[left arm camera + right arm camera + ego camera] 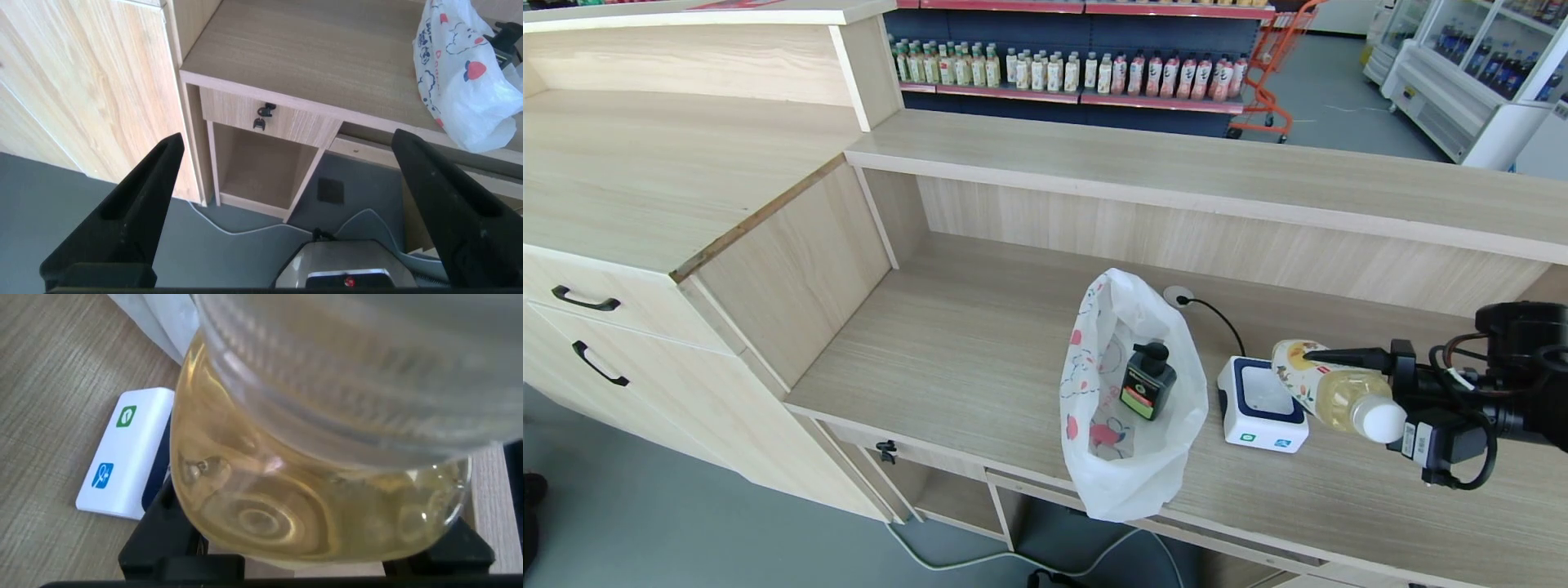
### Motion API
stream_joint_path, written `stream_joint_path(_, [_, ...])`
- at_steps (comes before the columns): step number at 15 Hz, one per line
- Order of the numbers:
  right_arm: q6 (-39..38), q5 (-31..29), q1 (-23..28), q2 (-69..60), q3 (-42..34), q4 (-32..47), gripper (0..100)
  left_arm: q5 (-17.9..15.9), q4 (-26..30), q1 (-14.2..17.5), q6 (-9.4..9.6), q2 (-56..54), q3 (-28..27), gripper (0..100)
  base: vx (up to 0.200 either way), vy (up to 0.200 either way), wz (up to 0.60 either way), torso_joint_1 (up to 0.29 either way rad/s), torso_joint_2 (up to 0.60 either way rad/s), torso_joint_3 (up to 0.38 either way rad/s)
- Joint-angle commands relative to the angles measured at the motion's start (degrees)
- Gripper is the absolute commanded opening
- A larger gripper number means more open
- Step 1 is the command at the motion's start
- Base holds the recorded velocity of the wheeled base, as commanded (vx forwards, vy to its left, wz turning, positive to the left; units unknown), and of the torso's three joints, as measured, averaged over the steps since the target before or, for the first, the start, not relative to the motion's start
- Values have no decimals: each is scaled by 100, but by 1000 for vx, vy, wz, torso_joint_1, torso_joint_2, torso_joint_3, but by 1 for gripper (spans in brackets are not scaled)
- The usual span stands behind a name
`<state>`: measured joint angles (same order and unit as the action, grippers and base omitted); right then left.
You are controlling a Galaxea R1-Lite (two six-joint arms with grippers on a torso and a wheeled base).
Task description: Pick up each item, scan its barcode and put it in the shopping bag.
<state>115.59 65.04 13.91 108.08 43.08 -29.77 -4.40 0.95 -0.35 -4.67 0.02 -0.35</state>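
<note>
**Bottle held over the scanner, bag waiting beside it**

In the head view we see the right gripper clenched around a clear bottle of yellow liquid. One dark finger lies along the bottle's upper side. The bottle is nearly on its side, with its white cap pointing to about 4 o'clock and its labelled base to about 10 o'clock. The base end hangs over the scanner's 2 o'clock corner.

The scanner is a white box with a dark-framed window and sits flat on the wooden counter. A black cable runs from it toward 11 o'clock to a round port.

Just at the scanner's 9 o'clock stands the shopping bag, white plastic with red prints and an open mouth. Inside it a dark pump bottle stands upright.

In the right wrist view the bottle is pressed close to the camera, and the scanner lies on the counter beyond it.

In its own wrist view the left gripper is released, with both fingers spread wide. It hangs over the floor in front of a locked drawer, with the bag at about 1 o'clock.
</note>
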Motion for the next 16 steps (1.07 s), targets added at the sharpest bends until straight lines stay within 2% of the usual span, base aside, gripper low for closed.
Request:
stream_joint_path(1, [51, -9, -11, 125, 51, -11, 0, 1, 2, 0, 1, -2, 0, 100, 0, 0, 0, 0, 0, 0])
stream_joint_path(16, [86, -17, -284, 609, 236, -512, 0, 1, 2, 0, 1, -2, 0, 100, 0, 0, 0, 0, 0, 0])
